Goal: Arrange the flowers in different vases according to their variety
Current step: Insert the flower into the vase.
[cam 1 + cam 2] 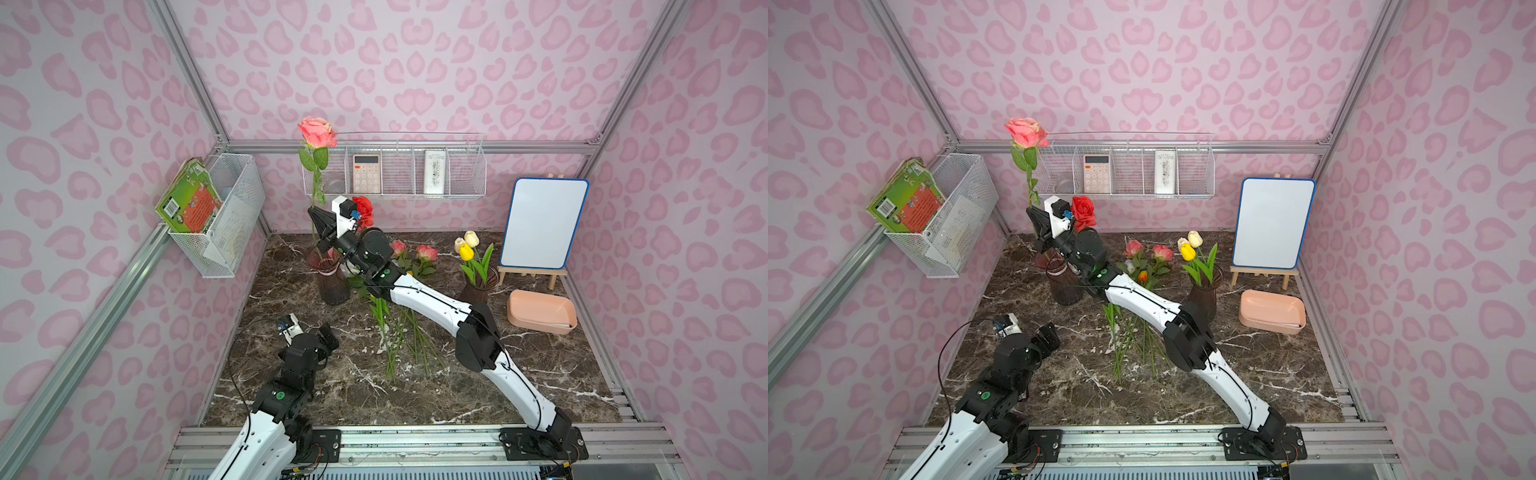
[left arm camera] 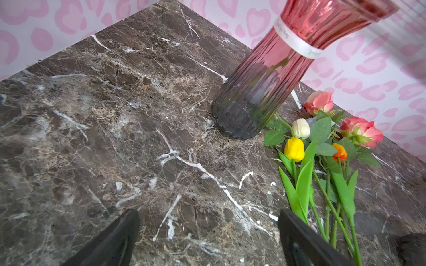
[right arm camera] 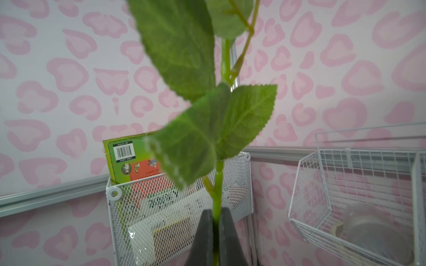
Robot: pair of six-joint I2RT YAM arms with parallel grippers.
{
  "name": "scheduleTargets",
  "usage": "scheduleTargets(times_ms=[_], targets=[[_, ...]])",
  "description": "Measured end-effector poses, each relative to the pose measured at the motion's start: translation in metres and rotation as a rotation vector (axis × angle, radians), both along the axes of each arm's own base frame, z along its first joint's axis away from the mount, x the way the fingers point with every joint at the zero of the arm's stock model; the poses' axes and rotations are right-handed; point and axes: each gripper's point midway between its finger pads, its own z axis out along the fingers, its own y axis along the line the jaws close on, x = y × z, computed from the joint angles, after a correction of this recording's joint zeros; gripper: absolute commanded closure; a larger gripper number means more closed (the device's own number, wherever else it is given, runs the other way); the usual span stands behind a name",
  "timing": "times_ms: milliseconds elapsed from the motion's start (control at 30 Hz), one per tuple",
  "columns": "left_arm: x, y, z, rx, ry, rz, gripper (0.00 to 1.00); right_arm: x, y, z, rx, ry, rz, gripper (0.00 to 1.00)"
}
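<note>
My right gripper (image 1: 313, 211) (image 3: 216, 214) is shut on the green stem (image 3: 217, 184) of a tall pink rose (image 1: 318, 131) (image 1: 1026, 132). It holds the rose upright over the vase with the white neck band (image 1: 332, 286) (image 2: 265, 92). The stem's lower end reaches that vase's mouth. A red rose (image 1: 365, 208) stands behind the gripper. The other vase (image 1: 478, 289) holds cream and yellow tulips (image 1: 467, 245). Loose pink roses (image 1: 415, 255) and tulips (image 2: 294, 149) lie on the marble between the vases. My left gripper (image 1: 328, 336) (image 2: 208, 214) is open and empty, low at the front left.
A wire basket with a green book (image 1: 216, 216) hangs on the left wall. A wire shelf with a calculator (image 1: 395, 166) runs along the back wall. A whiteboard on an easel (image 1: 544, 224) and a peach tray (image 1: 540, 311) stand at the right.
</note>
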Motion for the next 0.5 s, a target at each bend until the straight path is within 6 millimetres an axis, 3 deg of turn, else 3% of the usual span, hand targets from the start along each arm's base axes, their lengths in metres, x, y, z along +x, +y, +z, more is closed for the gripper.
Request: scheduleTargets(times_ms=[167, 267, 367, 500], targets=[[0.0, 0.0, 0.0, 0.001, 0.0, 0.0, 0.02, 0.016, 0.008, -0.037, -0.044, 0.082, -0.001, 0.99], [0.0, 0.001, 0.0, 0.004, -0.002, 0.005, 0.02, 0.019, 0.011, -0.05, -0.07, 0.126, 0.005, 0.76], [0.0, 0.001, 0.001, 0.004, -0.002, 0.005, 0.02, 0.015, 0.01, -0.058, -0.105, 0.163, 0.015, 0.62], [0.0, 0.001, 0.001, 0.003, -0.005, 0.005, 0.02, 0.007, 0.001, -0.059, -0.132, 0.216, 0.025, 0.59]])
